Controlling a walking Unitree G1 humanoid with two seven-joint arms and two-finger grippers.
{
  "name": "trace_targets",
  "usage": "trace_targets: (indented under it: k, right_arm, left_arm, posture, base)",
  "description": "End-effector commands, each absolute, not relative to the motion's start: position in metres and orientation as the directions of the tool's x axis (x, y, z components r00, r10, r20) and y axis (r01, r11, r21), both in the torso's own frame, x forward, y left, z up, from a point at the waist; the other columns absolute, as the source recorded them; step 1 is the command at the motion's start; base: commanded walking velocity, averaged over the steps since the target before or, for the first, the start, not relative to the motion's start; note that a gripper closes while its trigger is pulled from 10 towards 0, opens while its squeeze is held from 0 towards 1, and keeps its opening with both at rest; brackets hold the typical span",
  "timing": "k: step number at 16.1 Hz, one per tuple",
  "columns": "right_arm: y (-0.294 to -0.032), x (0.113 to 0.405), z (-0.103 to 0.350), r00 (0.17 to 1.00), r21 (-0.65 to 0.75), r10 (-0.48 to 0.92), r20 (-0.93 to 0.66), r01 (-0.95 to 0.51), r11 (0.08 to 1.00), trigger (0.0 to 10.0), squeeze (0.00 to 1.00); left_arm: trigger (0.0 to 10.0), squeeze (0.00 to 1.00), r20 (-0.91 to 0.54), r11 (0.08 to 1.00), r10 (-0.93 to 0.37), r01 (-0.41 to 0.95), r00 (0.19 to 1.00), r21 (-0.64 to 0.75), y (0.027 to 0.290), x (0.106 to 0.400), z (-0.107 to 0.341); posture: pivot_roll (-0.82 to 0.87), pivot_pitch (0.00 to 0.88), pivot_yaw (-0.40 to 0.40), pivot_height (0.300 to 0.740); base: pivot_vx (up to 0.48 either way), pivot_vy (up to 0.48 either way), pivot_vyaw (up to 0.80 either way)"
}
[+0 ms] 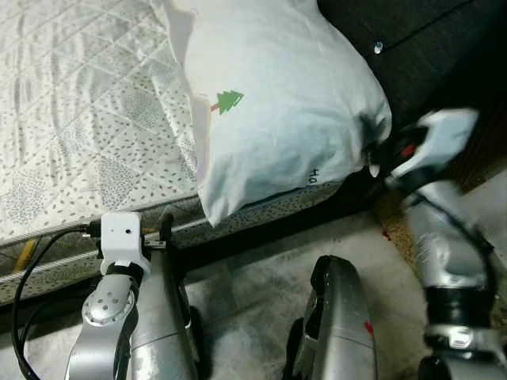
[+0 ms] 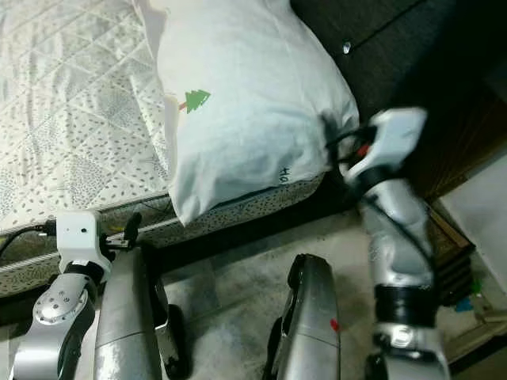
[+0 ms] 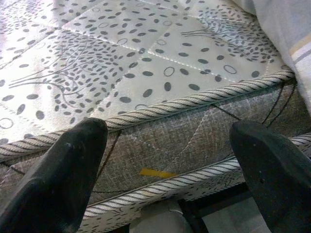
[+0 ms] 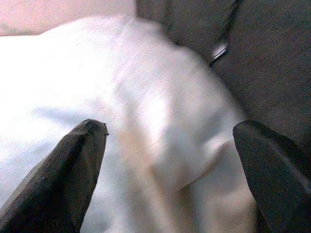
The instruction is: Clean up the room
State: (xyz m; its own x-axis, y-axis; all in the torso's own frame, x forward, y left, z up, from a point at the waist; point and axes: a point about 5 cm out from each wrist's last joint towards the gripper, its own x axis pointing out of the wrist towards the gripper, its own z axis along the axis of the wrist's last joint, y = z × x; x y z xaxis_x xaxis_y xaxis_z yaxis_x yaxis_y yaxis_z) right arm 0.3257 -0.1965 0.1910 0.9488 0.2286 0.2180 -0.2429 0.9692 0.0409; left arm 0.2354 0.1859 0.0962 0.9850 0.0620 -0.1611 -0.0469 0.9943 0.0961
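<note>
My right gripper spread wide at pillow corner; pillow lies on mattress, overhanging edge. Left gripper spread, idle near mattress side. Risk: thin pinch slips, pillow slides to floor.

Right claw spread wide, white pillow between fingers
</note>
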Motion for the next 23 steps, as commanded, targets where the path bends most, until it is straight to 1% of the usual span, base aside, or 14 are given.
trace_targets:
  k: [1,3,4,7,9,10,11,12,13,15,16,17,20,23]
  right_arm:
    - [-0.184,0.323,0.200,0.925,0.026,0.294,0.241,-0.309,0.951,10.0,1.00]
    - [-0.164,0.329,0.205,0.904,0.050,0.343,0.257,-0.367,0.929,10.0,1.00]
    - [-0.159,0.333,0.208,0.901,0.061,0.339,0.269,-0.367,0.928,10.0,1.00]
    - [-0.123,0.356,0.223,0.887,0.080,0.325,0.329,-0.369,0.926,10.0,1.00]
    - [-0.108,0.371,0.207,0.927,0.078,0.297,0.228,-0.321,0.944,10.0,1.00]
    - [-0.099,0.374,0.173,0.949,0.108,0.315,0.023,-0.315,0.943,10.0,1.00]
    - [-0.098,0.372,0.146,0.944,0.115,0.307,-0.118,-0.294,0.949,10.0,1.00]
    - [-0.099,0.370,0.135,0.937,0.121,0.304,-0.171,-0.286,0.950,10.0,1.00]
    - [-0.101,0.369,0.147,0.954,0.242,0.295,-0.055,-0.274,0.931,10.0,1.00]
    - [-0.105,0.369,0.164,0.957,0.236,0.282,0.068,-0.290,0.927,10.0,1.00]
    - [-0.108,0.368,0.166,0.959,0.221,0.270,0.088,-0.283,0.933,10.0,1.00]
    - [-0.120,0.356,0.175,0.957,0.196,0.235,0.172,-0.267,0.943,10.0,0.00]
    - [-0.139,0.332,0.174,0.959,0.223,0.193,0.208,-0.238,0.945,10.0,0.00]
    - [-0.161,0.303,0.153,0.977,0.232,0.132,0.168,-0.169,0.958,10.0,0.00]
  left_arm:
    - [10.0,0.00,-0.177,0.993,0.061,-0.042,0.982,0.106,0.185,0.234,0.093]
    - [10.0,0.00,-0.174,0.993,0.058,-0.040,0.983,0.108,0.185,0.236,0.094]
    - [10.0,0.00,-0.172,0.993,0.059,-0.040,0.983,0.108,0.186,0.236,0.094]
    - [10.0,0.00,-0.163,0.993,0.062,-0.043,0.985,0.113,0.185,0.236,0.096]
    - [10.0,0.00,-0.162,0.992,0.074,-0.055,0.984,0.116,0.187,0.234,0.096]
    - [10.0,0.00,-0.140,0.990,0.091,-0.074,0.986,0.116,0.188,0.234,0.100]
    - [10.0,0.00,-0.127,0.990,0.093,-0.078,0.988,0.117,0.188,0.235,0.102]
    - [10.0,0.00,-0.127,0.990,0.092,-0.078,0.988,0.117,0.188,0.236,0.102]
    - [10.0,0.00,-0.123,0.990,0.093,-0.079,0.988,0.117,0.188,0.237,0.102]
    - [10.0,0.00,-0.112,0.990,0.092,-0.080,0.989,0.114,0.188,0.239,0.100]
    - [10.0,0.00,-0.100,0.990,0.096,-0.084,0.990,0.113,0.187,0.240,0.100]
    - [10.0,0.00,-0.063,0.990,0.104,-0.098,0.993,0.101,0.184,0.247,0.105]
    - [10.0,0.00,-0.030,0.991,0.109,-0.106,0.994,0.086,0.180,0.255,0.107]
    - [10.0,0.00,-0.019,0.995,0.081,-0.079,0.997,0.064,0.170,0.257,0.104]
  posture:
    - [0.05,0.209,-0.043,0.495]
    - [0.06,0.205,-0.042,0.495]
    - [0.06,0.205,-0.042,0.495]
    - [0.09,0.204,-0.048,0.495]
    - [0.10,0.202,-0.056,0.495]
    - [0.10,0.201,-0.059,0.495]
    - [0.11,0.199,-0.060,0.495]
    - [0.11,0.197,-0.059,0.495]
    - [0.11,0.189,-0.054,0.495]
    - [0.08,0.158,-0.044,0.495]
    - [0.07,0.145,-0.044,0.495]
    - [0.06,0.113,-0.036,0.495]
    - [0.04,0.067,-0.025,0.495]
    - [0.00,0.000,-0.007,0.495]
  base:
    - [0.000,0.000,0.00]
    - [0.000,0.000,0.00]
    - [0.000,0.000,0.00]
    - [0.000,0.000,0.00]
    - [0.000,0.000,0.00]
    - [0.000,0.000,0.00]
    - [0.000,0.000,0.00]
    - [0.000,0.000,0.00]
    - [0.000,0.000,0.00]
    - [0.000,0.000,0.00]
    - [0.000,0.000,0.00]
    - [0.000,0.000,0.00]
    - [0.000,0.000,0.00]
    - [0.000,0.000,0.00]
